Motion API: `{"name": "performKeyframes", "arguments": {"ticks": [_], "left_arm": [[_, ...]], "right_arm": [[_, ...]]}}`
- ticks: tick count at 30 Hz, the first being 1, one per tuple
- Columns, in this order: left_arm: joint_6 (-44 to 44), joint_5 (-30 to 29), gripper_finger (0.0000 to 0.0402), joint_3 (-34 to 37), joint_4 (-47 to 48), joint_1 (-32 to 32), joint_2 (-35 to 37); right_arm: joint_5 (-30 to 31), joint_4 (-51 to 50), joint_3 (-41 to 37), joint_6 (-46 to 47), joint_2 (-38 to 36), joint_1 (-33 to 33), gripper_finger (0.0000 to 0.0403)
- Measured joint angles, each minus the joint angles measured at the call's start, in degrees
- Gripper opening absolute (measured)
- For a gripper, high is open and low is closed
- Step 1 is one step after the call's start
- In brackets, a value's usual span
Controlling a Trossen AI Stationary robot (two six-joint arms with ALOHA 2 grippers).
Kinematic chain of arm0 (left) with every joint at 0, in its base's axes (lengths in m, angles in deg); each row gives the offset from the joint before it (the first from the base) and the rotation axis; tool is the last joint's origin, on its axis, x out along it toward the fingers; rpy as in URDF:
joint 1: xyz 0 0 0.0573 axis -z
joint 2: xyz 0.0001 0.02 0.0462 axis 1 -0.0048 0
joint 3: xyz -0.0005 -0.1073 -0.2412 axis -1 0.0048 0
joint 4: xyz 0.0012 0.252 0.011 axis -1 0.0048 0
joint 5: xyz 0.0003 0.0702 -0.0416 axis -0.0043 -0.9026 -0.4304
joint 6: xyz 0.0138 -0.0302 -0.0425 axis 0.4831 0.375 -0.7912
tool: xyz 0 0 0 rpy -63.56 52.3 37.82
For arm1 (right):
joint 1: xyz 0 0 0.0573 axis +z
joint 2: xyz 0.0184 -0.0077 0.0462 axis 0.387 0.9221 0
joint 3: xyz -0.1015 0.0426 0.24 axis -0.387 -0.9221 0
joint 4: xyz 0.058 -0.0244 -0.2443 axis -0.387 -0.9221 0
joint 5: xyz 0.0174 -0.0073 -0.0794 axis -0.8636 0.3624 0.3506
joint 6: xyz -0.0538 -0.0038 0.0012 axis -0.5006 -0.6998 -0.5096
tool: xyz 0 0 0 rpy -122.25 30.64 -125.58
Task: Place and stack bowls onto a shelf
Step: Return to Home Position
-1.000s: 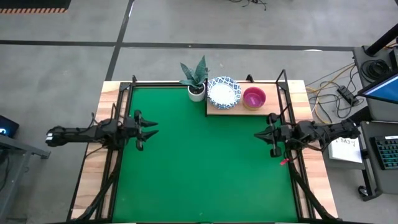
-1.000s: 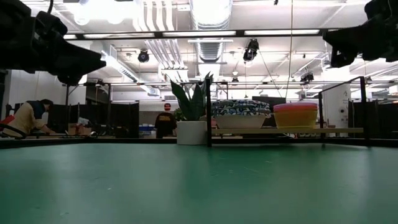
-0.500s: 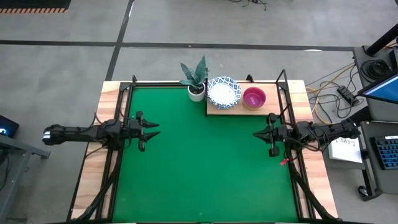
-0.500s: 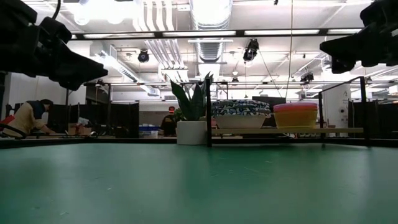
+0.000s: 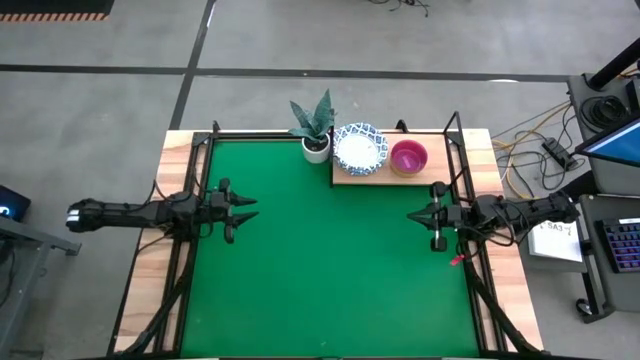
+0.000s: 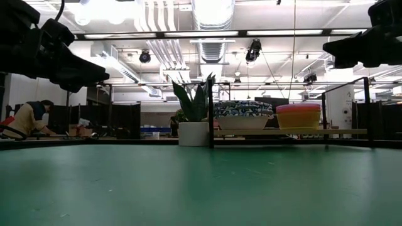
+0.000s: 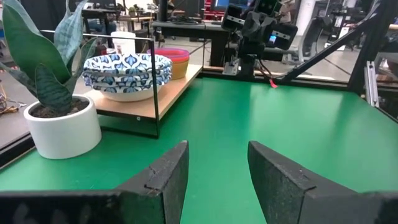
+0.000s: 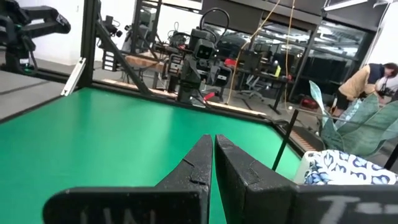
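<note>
From above, the shelf (image 5: 438, 172) lies at the mat's (image 5: 330, 280) far edge, its long axis running along that edge. The blue bowls (image 5: 359, 148) and coloured bowls (image 5: 408, 157) are stacked on it side by side, just beside the plant pot (image 5: 316, 150). The left gripper (image 5: 243, 208) hangs over the mat's left side with fingers spread and empty. The right gripper (image 5: 416, 216) hangs over the right side, pinched closed on nothing. The shelf is ahead of the right arm and nearer to it, and well apart from both. In the low view both grippers ride high, left (image 6: 94, 72) and right (image 6: 336, 51), above the shelf (image 6: 282, 132) and its two stacks. Through the left wrist, the fingers (image 7: 163, 179) stand parted, with the blue bowls (image 7: 127, 71) off to one side ahead and the coloured bowls (image 7: 175, 58) behind them. Through the right wrist, the fingers (image 8: 199, 165) nearly touch, and the blue bowls (image 8: 345, 169) show at the edge. All the bowls appear to be placed, so the retreat should need no reach toward the shelf.
</note>
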Motion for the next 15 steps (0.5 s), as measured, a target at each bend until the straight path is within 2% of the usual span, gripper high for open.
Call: {"name": "performKeyframes", "arguments": {"ticks": [15], "left_arm": [[-0.02, 0.21, 0.0149, -0.09, -0.3, 0.0, -0.24]], "right_arm": [[0.0, -0.08, -0.04, 2.4, 0.0, 0.0, 0.0009]]}}
